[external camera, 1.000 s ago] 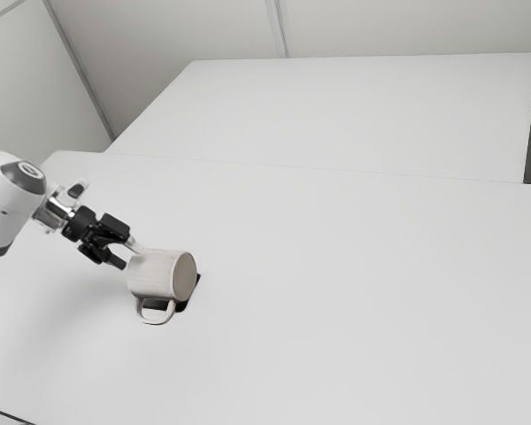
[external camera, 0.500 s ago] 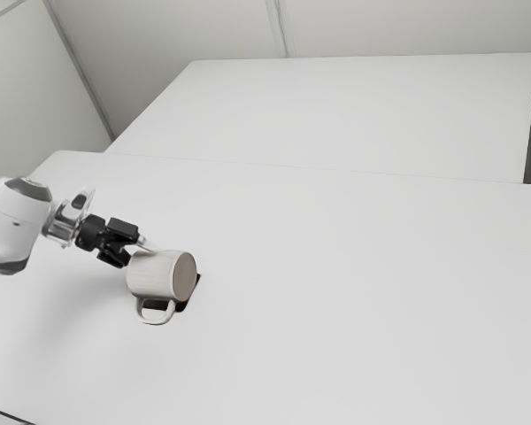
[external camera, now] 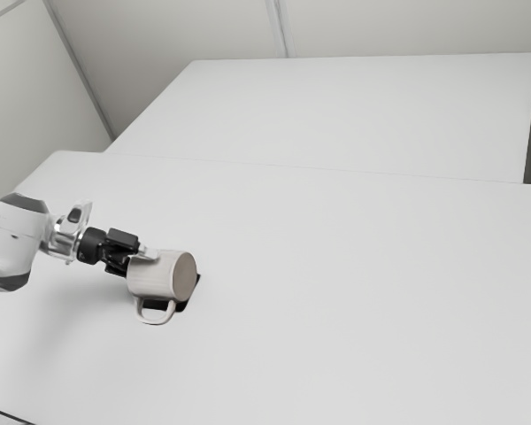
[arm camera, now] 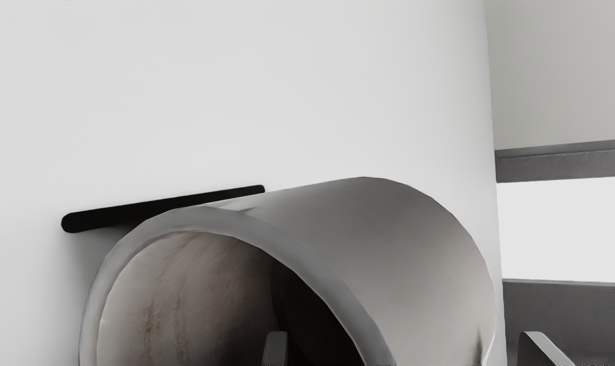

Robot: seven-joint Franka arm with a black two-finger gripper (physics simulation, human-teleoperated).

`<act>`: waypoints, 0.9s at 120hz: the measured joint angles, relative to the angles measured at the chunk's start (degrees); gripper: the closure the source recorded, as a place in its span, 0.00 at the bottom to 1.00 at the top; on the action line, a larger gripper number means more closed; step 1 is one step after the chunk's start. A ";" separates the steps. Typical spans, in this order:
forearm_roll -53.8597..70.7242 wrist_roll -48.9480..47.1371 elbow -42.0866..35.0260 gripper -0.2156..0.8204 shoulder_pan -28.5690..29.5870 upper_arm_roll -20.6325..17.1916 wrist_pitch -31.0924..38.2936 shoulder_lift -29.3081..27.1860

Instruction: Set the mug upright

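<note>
1 mug (arm camera: 414, 254): wrist view's edge is cropping it. 1 black object (arm camera: 134, 211): mug is partly hiding it. 1 arm (external camera: 13, 243): exterior view's left edge is cropping it.

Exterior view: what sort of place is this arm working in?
Probably a bare lab or test room: a robot arm reaches over a plain white table, with pale, panel-like walls beyond it.

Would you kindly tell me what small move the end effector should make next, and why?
Probably close the end effector on the rim: the mug lies on its side, and its wall passes between the open fingers, one at its mouth, the other outside.
</note>
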 joint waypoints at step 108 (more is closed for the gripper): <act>0.10 2.67 0.73 0.93 -0.27 -5.98 0.91 -8.01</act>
